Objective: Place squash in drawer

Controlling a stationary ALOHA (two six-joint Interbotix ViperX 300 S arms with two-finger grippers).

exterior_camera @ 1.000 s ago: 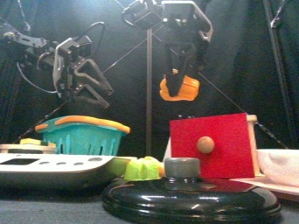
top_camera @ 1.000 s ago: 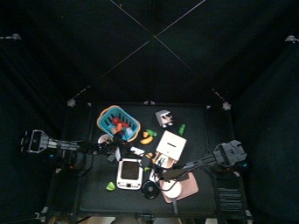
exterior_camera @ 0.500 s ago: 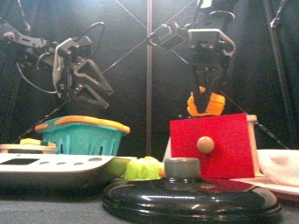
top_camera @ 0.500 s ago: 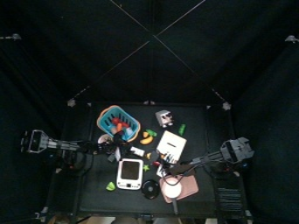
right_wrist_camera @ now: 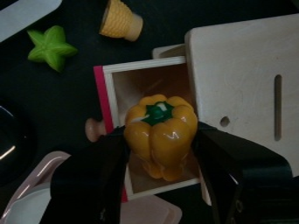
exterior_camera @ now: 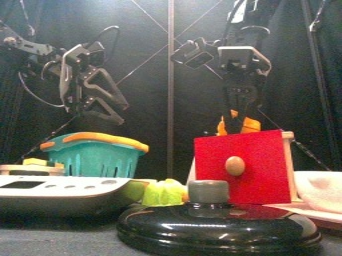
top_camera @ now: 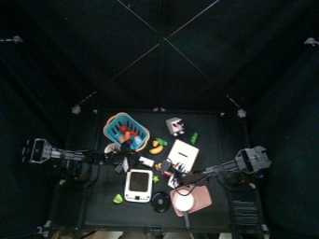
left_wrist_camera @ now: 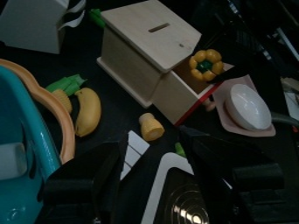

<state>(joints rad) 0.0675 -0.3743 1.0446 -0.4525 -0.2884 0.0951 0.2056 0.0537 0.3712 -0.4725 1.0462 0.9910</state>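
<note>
Overhead, I am holding one yellow squash (right_wrist_camera: 162, 133) between my right gripper's (right_wrist_camera: 163, 140) two jaws, hanging directly above the one open red-fronted drawer (right_wrist_camera: 126, 103) of the wooden box (left_wrist_camera: 149, 45). Around it I am counting one green star (right_wrist_camera: 49, 45), one cone (right_wrist_camera: 125, 16) at its twelve o'clock, one banana (left_wrist_camera: 86, 109) and one teal basket (exterior_camera: 94, 152). My left gripper (exterior_camera: 91, 82) is resting open, well apart at nine o'clock.

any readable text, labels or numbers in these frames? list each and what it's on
None readable.
White scale: its front shows dark marks, too blurred to read.
Wooden drawer box, teal basket, black lid and the yellow squash held by the right gripper: no lettering visible.
</note>
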